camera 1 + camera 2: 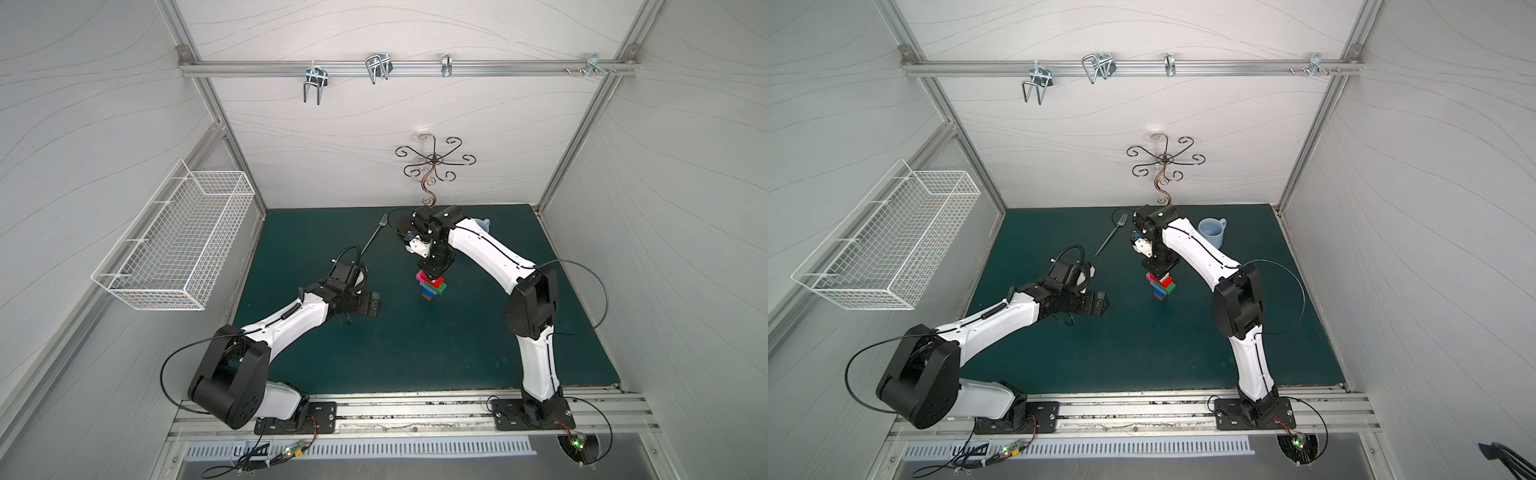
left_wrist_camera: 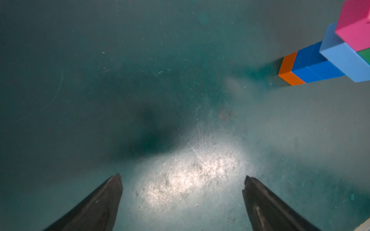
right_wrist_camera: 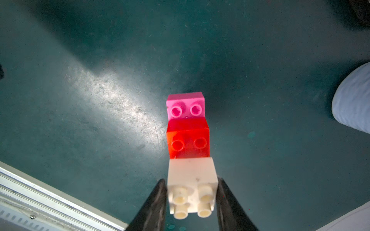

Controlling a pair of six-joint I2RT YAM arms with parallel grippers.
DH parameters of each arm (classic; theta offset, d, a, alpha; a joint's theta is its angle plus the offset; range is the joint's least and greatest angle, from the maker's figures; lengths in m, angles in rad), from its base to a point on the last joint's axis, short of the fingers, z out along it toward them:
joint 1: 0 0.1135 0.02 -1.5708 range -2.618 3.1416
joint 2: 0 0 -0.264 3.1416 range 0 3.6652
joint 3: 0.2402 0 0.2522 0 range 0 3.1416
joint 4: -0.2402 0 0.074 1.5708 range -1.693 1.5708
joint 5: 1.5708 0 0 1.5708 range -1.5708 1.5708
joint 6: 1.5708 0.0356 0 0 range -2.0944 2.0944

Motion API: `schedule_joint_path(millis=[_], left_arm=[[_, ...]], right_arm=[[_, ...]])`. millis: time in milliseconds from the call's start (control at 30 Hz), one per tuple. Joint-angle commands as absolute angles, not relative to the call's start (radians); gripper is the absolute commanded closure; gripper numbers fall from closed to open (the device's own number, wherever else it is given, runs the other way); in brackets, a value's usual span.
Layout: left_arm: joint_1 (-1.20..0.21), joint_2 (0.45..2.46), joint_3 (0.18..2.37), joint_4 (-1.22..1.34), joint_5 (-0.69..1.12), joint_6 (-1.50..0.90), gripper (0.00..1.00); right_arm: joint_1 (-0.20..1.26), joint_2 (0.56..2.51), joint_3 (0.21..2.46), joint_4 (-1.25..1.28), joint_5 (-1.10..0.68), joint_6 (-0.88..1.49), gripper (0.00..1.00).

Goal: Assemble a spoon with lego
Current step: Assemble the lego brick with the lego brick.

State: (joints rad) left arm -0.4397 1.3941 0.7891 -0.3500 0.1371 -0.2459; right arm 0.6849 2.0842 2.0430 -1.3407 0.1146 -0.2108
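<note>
Plainly, the upright multicoloured lego-brick spoon (image 1: 432, 287) is standing directly under the right gripper (image 3: 191, 179), jaws flanking its cream top brick (image 3: 190, 168), grip unclear, while the empty left gripper (image 2: 182, 176) is gaping aside.

Top views bright, edges bowed; wrist views blurry with glare on mat (image 2: 190, 172).

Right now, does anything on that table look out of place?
A metal fork and a pale blue mug sit at the back of the mat; neither suits a brick build. The spoon stands upright on its orange end. Nothing looks spilled.
</note>
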Motion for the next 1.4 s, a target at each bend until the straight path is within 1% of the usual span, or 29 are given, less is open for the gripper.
schedule_joint_path(millis=[0, 267, 533, 1367], left_arm=[[-0.443, 1.402, 0.835, -0.347, 0.126, -0.236, 0.00], [-0.443, 1.402, 0.838, -0.352, 0.125, -0.236, 0.00], [-0.443, 1.402, 0.840, -0.353, 0.127, -0.241, 0.00], [-0.443, 1.387, 0.832, -0.371, 0.102, -0.226, 0.00]], right_arm=[[0.678, 2.067, 2.054, -1.347, 0.099, -0.219, 0.56], [0.678, 2.049, 2.042, -1.344, 0.096, -0.223, 0.57], [0.685, 2.038, 2.039, -1.346, 0.129, -0.231, 0.69], [0.742, 2.127, 2.079, -1.393, 0.212, -0.250, 0.70]])
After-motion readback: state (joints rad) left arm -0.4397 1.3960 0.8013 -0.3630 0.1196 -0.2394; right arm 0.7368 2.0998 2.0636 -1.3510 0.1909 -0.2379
